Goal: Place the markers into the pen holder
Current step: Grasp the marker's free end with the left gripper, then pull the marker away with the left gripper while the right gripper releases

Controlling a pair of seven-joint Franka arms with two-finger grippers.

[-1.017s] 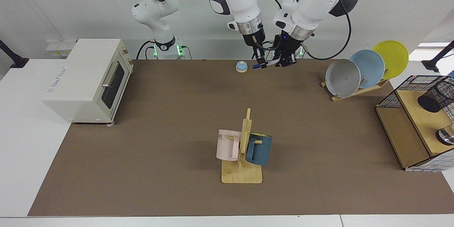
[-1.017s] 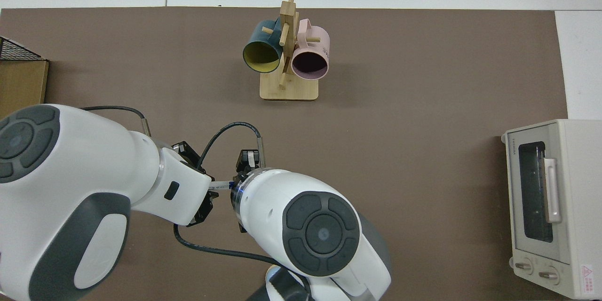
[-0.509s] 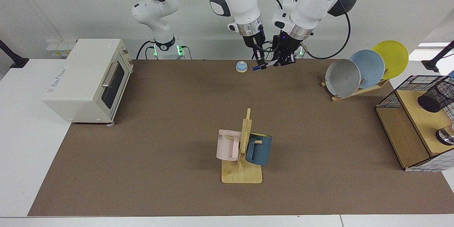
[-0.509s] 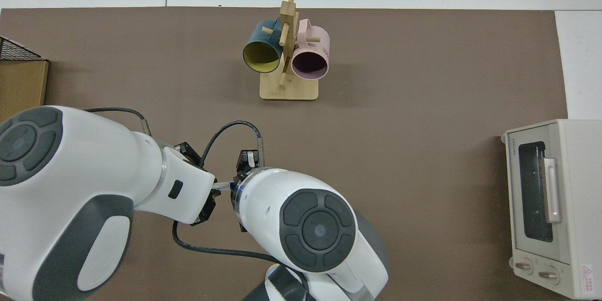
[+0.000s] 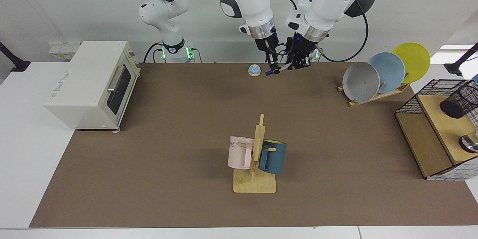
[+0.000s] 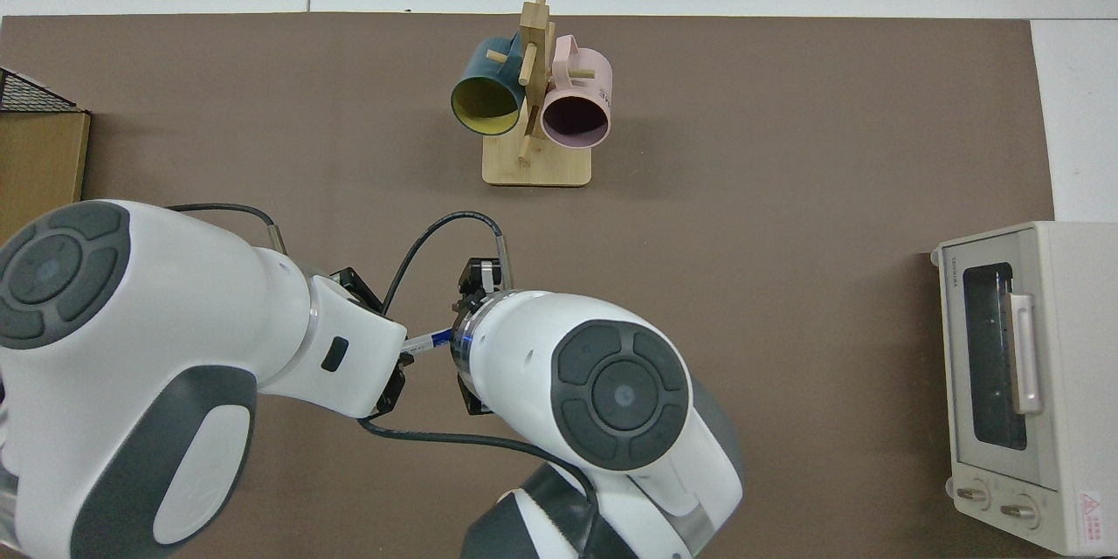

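**Inspector:** Movement since the last check?

**Assistant:** Slight. From above, the right arm's wrist has shifted toward the mug rack, and the marker [image 6: 430, 340] now lies on a slant between the two wrists. A second ago it lay nearly level.

**Inspector:** Position of the hands?

**Assistant:** Both are at 6 o'clock over the surface [image 5: 168, 138], close together and raised off it. The right hand [image 5: 274, 68] is at 3 o'clock of the left hand [image 5: 298, 62].

**Inspector:** Grip?

**Assistant:** The right hand is letting go of the marker [image 5: 277, 69] near its blue end. The white end runs into the left hand, but its grip cannot be told.

**Inspector:** Marker's location?

**Assistant:** It is in the air between the hands, clear of the surface, with a small bell [image 5: 254, 70] on the table at its 5 o'clock.

**Inspector:** Holder?

**Assistant:** The holder [image 5: 457, 102] is at 9 o'clock, tilted on the basket's wooden shelf [image 5: 435, 114], well apart from the marker.
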